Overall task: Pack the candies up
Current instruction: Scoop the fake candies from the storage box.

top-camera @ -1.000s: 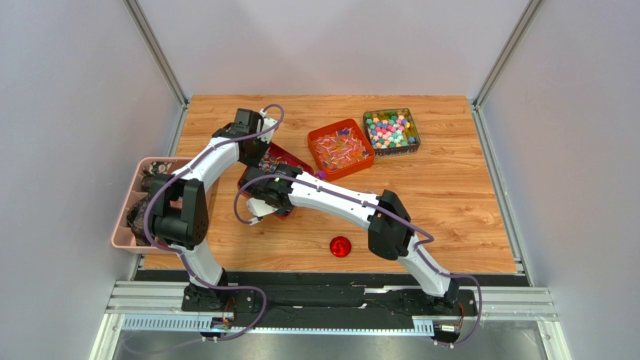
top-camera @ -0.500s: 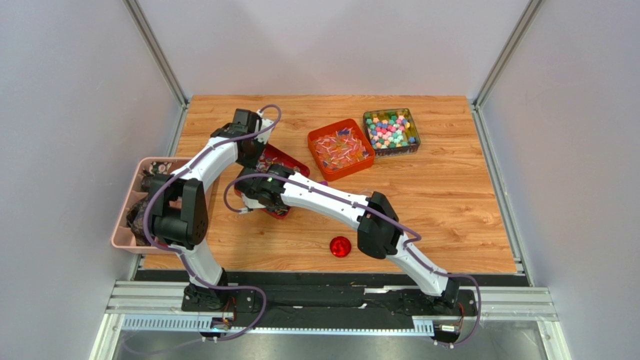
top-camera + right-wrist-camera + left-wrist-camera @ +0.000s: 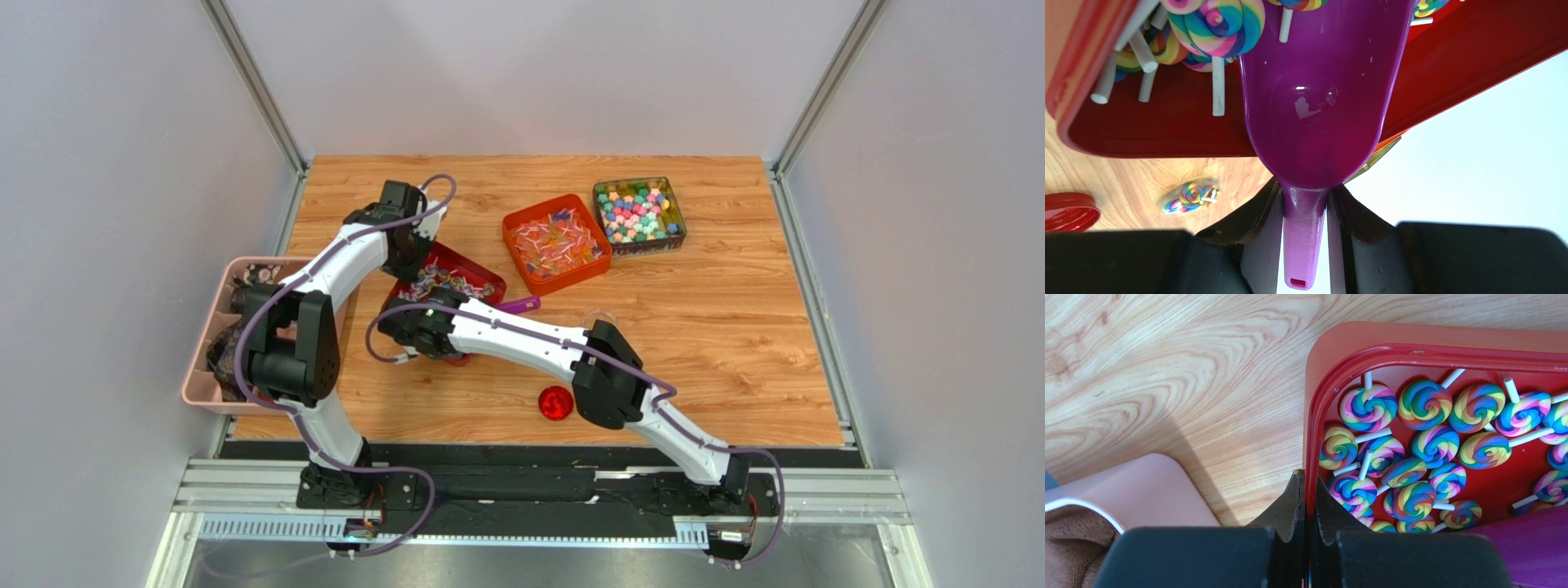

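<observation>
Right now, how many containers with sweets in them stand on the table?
4. A red tray of lollipops at the left middle, an orange tray behind it to the right, a clear box right of that, and a small clear round container of lollipops right of the red tray. The pink bin at the left edge is not counted.

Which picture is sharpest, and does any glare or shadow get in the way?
Left wrist view: the lollipops in the red tray are crisp; a soft shadow darkens the wooden table beside the pink bin. Right wrist view: glare shines inside the purple scoop, and the right side washes out white. Top view: evenly lit, no harsh glare.
</observation>
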